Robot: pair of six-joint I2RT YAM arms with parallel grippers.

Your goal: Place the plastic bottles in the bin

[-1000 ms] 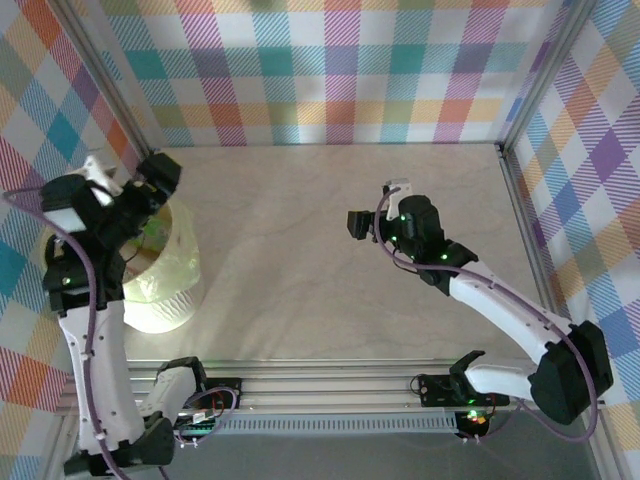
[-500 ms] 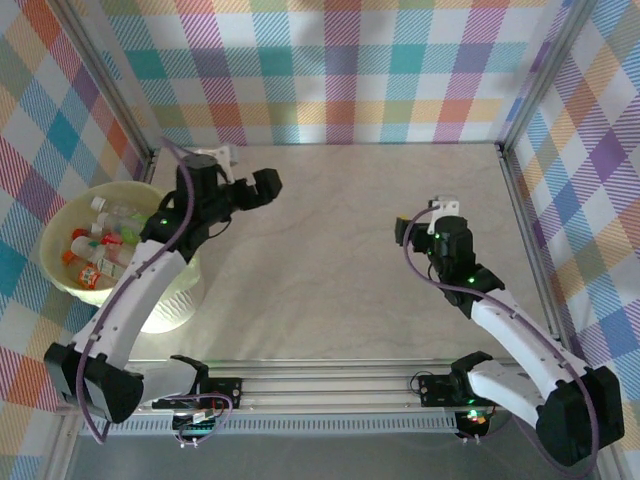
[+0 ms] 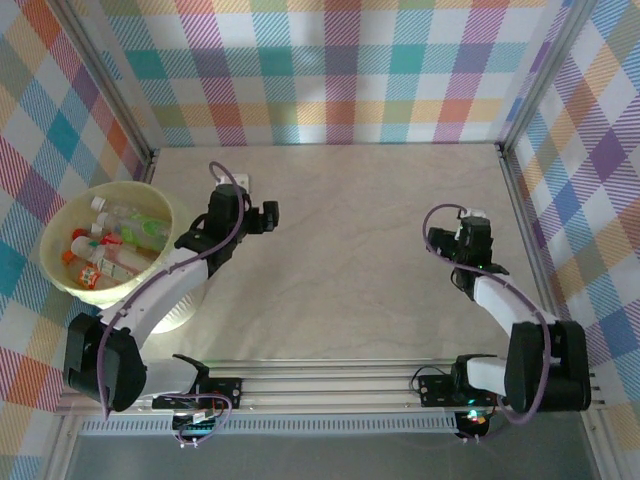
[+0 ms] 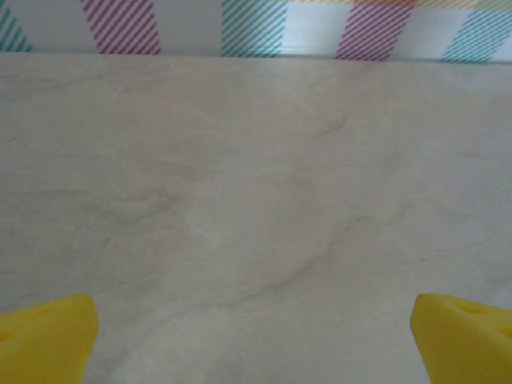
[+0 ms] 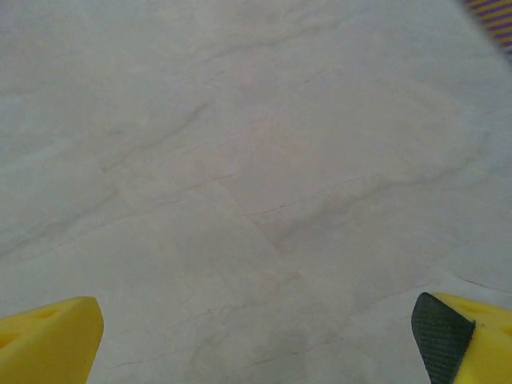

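Observation:
The pale yellow-cream bin [image 3: 168, 232] stands at the table's left edge. Inside it lie several plastic bottles [image 3: 112, 245], clear and orange, with red, green and white caps. My left gripper [image 3: 268, 216] hangs over bare table just right of the bin, open, with nothing between its yellow fingertips [image 4: 48, 336]. My right gripper [image 3: 437, 242] is drawn back to the right side of the table, also open and holding nothing; its yellow fingertips [image 5: 50, 340] stand wide apart over bare tabletop.
The marbled beige table [image 3: 340, 250] is fenced by checkered walls and metal frame rails [image 3: 520, 200]. An aluminium rail [image 3: 330, 385] with the arm bases runs along the near edge.
The left arm swung from above the bin out to the right and drew back a little, uncovering the bottles. The right arm pulled back toward the right side.

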